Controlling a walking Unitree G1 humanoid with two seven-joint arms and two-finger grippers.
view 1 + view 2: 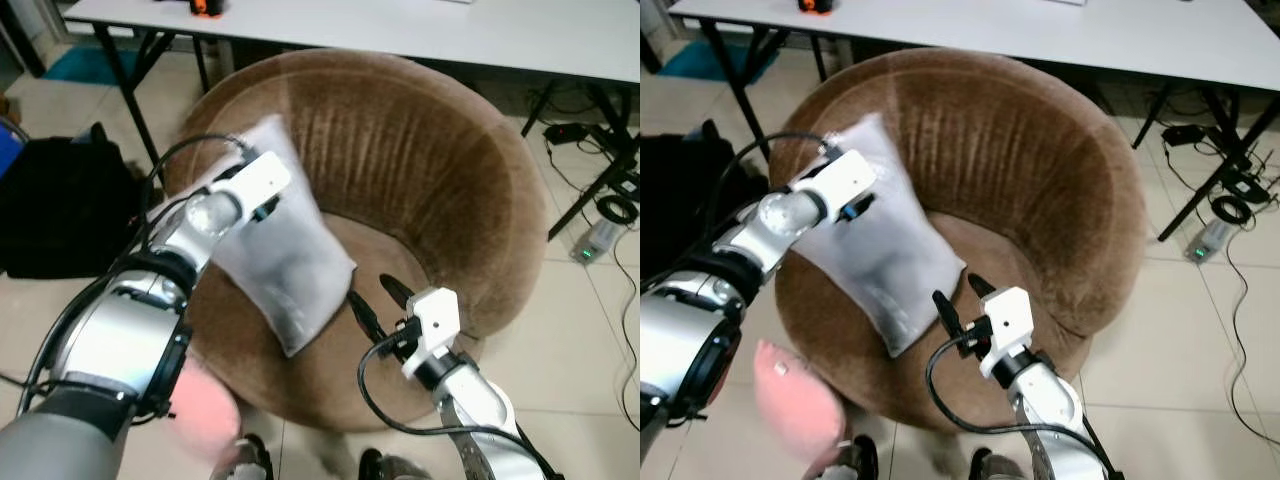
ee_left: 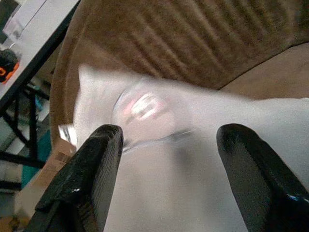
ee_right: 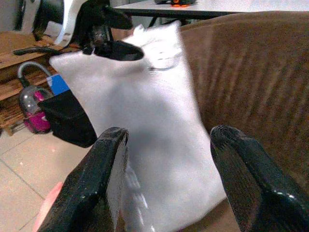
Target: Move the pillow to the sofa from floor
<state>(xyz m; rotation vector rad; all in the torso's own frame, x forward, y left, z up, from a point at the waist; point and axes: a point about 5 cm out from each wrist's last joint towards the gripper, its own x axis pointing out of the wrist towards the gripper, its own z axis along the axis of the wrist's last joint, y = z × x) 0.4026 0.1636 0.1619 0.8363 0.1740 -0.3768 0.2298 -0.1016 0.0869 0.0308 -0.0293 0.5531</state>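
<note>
Brown round sofa [image 1: 420,190] ahead of us, white pillow [image 1: 285,250] leaning on its left arm and seat. Our left claw [image 1: 262,212] sits spread against its top; right claw [image 1: 375,302] gapes just beside its lower corner. Propped like that, it could slide floorward.

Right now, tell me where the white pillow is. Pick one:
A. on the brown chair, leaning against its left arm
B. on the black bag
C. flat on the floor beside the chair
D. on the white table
A: the pillow lies on the brown chair, its upper end propped against the chair's left arm, with the left gripper at that top edge and the right gripper open just off its lower corner.
</note>
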